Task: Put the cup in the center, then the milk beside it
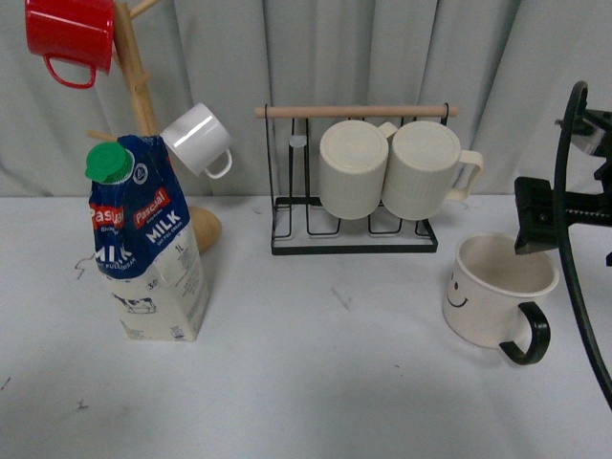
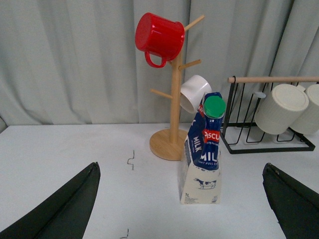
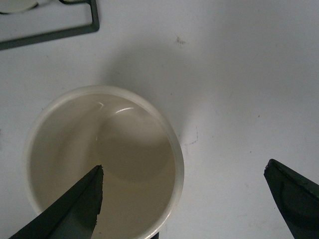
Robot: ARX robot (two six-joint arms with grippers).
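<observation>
Here the white table (image 1: 316,382), with small dark marks, stands before a grey curtain (image 1: 239,57). The cup (image 1: 497,287) sits on its right side under the wide-spread right claw (image 3: 183,169). The milk (image 1: 148,249) stands on the left, and the left claw (image 2: 181,166) is also wide.

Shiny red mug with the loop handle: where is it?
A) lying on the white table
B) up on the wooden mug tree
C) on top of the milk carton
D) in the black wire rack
B: the shiny red mug sits high on a branch of the wooden mug tree.
</observation>
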